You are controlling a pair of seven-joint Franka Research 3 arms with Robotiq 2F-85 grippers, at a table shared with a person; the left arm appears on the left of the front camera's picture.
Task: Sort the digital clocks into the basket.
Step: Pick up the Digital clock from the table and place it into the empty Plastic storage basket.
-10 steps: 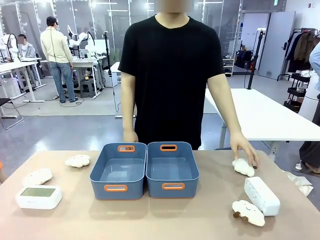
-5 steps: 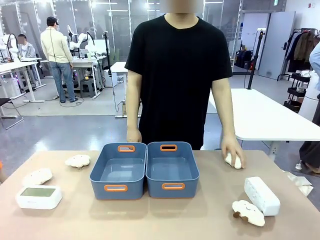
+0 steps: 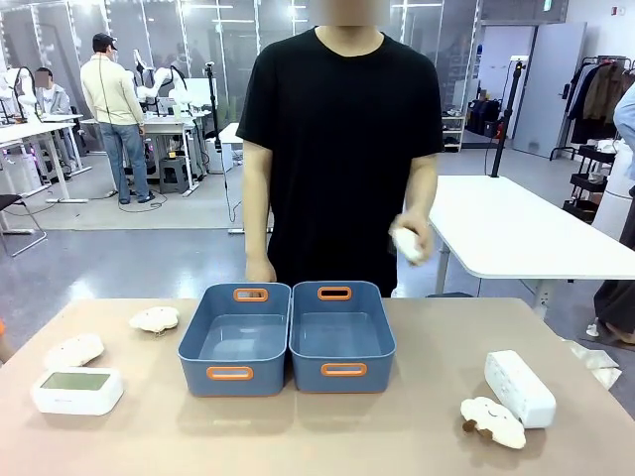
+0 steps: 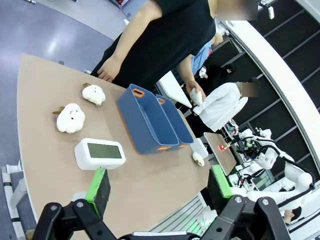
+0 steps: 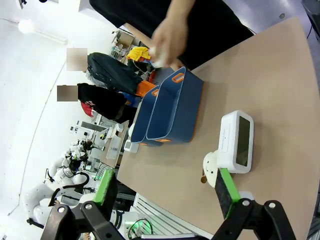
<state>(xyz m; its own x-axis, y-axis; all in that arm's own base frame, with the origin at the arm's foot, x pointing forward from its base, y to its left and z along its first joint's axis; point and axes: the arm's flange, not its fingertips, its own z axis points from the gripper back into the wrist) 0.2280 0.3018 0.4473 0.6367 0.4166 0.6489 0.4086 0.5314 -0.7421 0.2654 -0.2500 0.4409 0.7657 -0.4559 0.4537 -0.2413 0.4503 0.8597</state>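
Lifted off the worktop (image 3: 427, 421) right of the baskets (image 3: 198, 377), a plush toy (image 3: 404, 246) is now up in the person's hand (image 3: 418, 232), above and behind them; nothing else has shifted. The left clock (image 3: 77, 390) lies face-up well left of the baskets. The right clock (image 3: 519, 388) lies well right of them, touching a second plush (image 3: 493, 421). Both clocks look light, stiff and smooth-shelled, best pinched squarely across the narrow sides. The left pincer (image 4: 159, 185) and right pincer (image 5: 166, 185) are spread wide and empty.

The person's hand (image 5: 170, 37) is motion-blurred to me, closed around something white (image 3: 403, 244) I can't identify. My right tool (image 5: 164, 175) has one pad (image 5: 227, 187) covering part of a plush toy (image 5: 210, 166).
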